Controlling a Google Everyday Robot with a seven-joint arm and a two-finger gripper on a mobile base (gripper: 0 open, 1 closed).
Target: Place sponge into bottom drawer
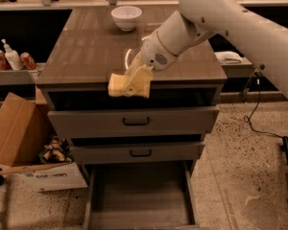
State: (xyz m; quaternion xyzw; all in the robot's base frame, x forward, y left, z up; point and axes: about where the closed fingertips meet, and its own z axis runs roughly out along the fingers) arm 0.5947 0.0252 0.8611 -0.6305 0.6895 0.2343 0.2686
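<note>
My gripper [138,76] is clamped on the sponge [116,86], over the front edge of the cabinet [86,56]. The open bottom drawer [139,195] lies directly beneath me, well below.

This looks like a robot test room in a lab or an office, probably not a home. A robot arm [240,18] reaches over a grey-brown drawer cabinet [134,121]. Its gripper [134,82] hangs at the front edge of the worktop [86,56], jaws pressed on a sponge [115,86]. The floor [240,147] is speckled stone with a black cable [254,110] lying on it. An open cardboard box [12,128] stands at the left, and a shelf [14,74] behind it carries cans [28,60] and a pump bottle [12,57].
</note>
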